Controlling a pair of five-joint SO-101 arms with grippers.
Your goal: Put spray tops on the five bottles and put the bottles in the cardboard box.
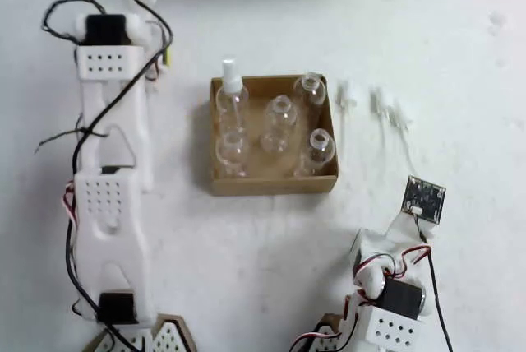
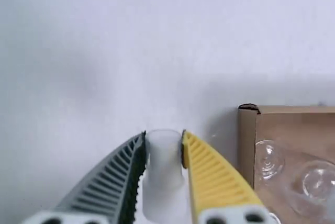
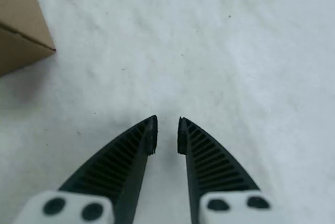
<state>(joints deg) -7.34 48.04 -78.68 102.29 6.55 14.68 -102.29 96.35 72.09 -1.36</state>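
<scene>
The cardboard box (image 1: 274,182) stands mid-table with several clear bottles in it. One bottle (image 1: 231,99) at its far left corner carries a white spray top; the others, such as the middle one (image 1: 279,115), have bare necks. Three loose spray tops (image 1: 346,94) (image 1: 381,101) (image 1: 401,116) lie on the table right of the box. My left gripper (image 2: 163,140), grey and yellow fingered, is shut on a white spray top (image 2: 163,174) left of the box corner (image 2: 248,130). Low over bare table near the box (image 3: 21,30), my right gripper (image 3: 166,132) is slightly open and holds nothing.
The left arm (image 1: 107,204) stretches along the table's left side with loose cables (image 1: 62,19) around it. The right arm's base (image 1: 390,303) sits at the near right edge. White table (image 1: 271,270) lies between box and near edge.
</scene>
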